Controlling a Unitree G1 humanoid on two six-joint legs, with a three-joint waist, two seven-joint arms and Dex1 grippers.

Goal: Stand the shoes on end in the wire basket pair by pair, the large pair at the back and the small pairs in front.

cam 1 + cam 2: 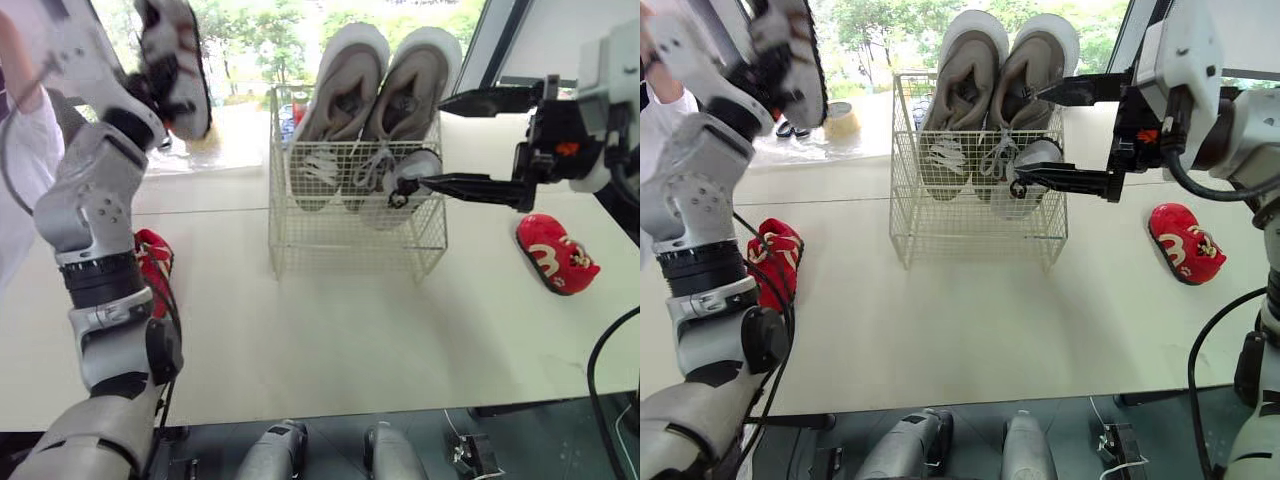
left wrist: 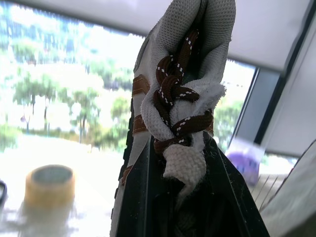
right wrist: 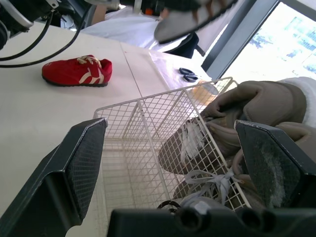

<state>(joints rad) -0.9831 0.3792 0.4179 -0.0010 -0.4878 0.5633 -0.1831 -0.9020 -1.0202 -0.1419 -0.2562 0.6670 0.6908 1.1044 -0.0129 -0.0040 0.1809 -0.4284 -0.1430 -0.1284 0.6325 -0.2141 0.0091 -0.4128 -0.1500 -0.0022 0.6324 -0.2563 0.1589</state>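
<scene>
A wire basket (image 1: 355,235) stands mid-table with two large grey-tan shoes (image 1: 375,90) on end at its back. A small pale grey shoe (image 1: 410,180) sits in its front right part. My right gripper (image 1: 430,142) is open at the basket's right side, its lower finger against or just in front of that small shoe. My left gripper (image 2: 177,143) is raised high at the left, shut on a small white shoe (image 1: 175,65) with brown laces (image 2: 173,94). One red shoe (image 1: 152,262) lies left of the basket and another red shoe (image 1: 555,253) lies to its right.
A roll of tape (image 1: 840,120) and small dark items sit behind the basket on the left by the window. A person's white sleeve (image 1: 20,160) is at the far left edge. Bare tabletop (image 1: 330,340) stretches in front of the basket.
</scene>
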